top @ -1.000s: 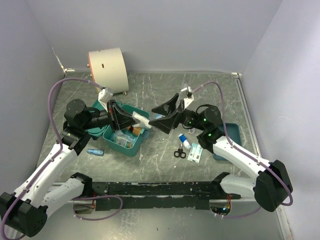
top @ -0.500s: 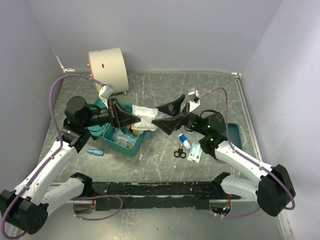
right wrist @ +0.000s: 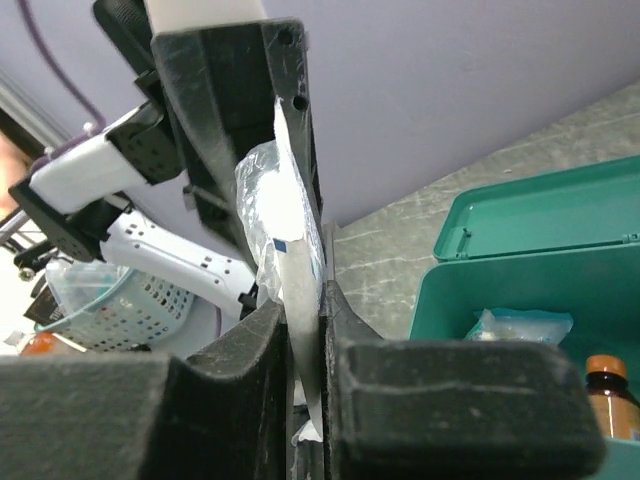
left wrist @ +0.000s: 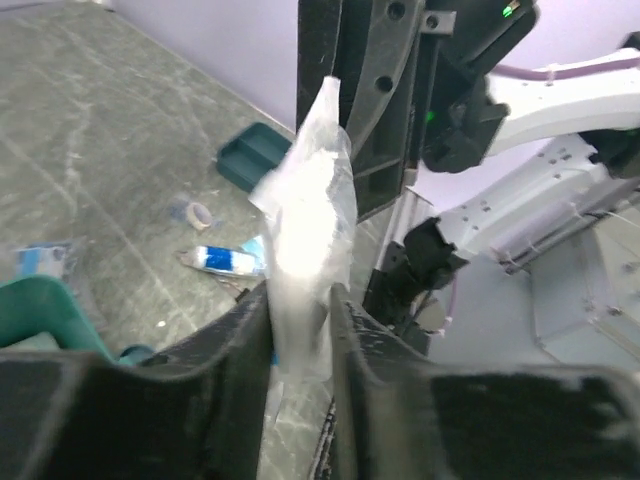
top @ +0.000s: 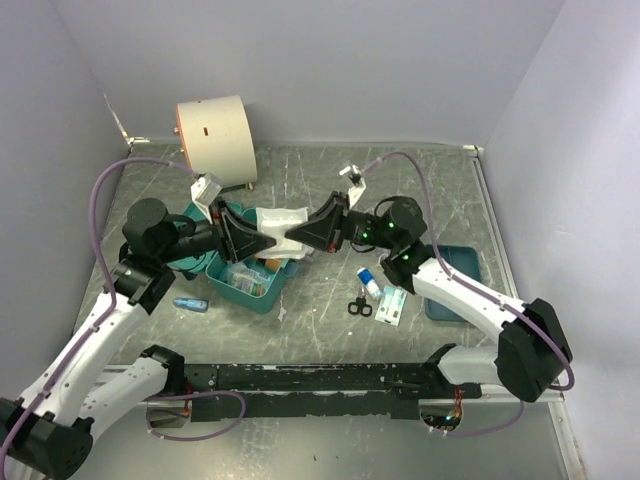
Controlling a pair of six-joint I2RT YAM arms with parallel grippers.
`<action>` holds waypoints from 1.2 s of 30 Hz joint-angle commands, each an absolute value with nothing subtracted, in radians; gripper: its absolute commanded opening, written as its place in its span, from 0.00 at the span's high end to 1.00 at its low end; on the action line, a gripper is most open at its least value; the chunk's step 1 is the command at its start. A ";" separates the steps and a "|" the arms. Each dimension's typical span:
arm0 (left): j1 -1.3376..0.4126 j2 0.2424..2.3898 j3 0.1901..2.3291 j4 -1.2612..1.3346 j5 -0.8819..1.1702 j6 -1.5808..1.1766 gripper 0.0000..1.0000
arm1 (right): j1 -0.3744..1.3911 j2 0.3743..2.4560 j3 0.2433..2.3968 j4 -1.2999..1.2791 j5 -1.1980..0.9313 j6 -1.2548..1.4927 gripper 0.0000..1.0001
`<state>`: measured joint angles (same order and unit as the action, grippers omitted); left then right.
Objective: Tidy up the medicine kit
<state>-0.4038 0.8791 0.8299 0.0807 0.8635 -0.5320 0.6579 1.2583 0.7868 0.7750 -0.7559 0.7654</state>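
Observation:
The teal medicine kit [top: 268, 296] stands with its lid back at centre left, several packets and a brown bottle [top: 269, 262] inside. Above it hangs a white plastic packet [top: 281, 221], flanked by both grippers. My right gripper [top: 298, 232] is shut on the packet's right end; its wrist view shows the packet [right wrist: 286, 215] pinched flat between the jaws, right gripper [right wrist: 301, 305], with the kit [right wrist: 500, 300] below. My left gripper [top: 266, 238] has its jaws parted around the other end. In the left wrist view the packet [left wrist: 306, 215] sits loosely between them, left gripper [left wrist: 300, 300].
A cream drum [top: 215, 135] stands at the back left. Black scissors [top: 360, 305], a blue-and-white tube [top: 368, 281] and a flat pack [top: 390, 305] lie right of the kit. A shallow blue tray [top: 458, 290] lies under the right arm. A small blue item [top: 190, 304] lies left of the kit.
My right gripper swung left and closed on the packet that the left gripper was holding. The left jaws, shut on it before, have parted.

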 commanded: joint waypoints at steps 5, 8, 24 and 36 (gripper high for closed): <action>-0.410 0.699 0.802 -0.239 0.183 -0.282 0.40 | 0.654 1.398 1.138 0.071 -0.765 0.504 0.95; -0.410 0.609 0.773 -0.229 -0.053 -0.294 0.37 | 0.655 1.506 1.285 -0.195 -0.752 0.365 0.95; -0.410 0.530 0.889 -0.328 -0.321 -0.297 0.36 | 0.797 2.009 1.881 -0.805 -0.517 0.070 0.93; -0.410 0.549 0.868 -0.306 -0.359 -0.286 0.35 | 0.857 2.194 1.997 -0.888 -0.644 0.017 0.93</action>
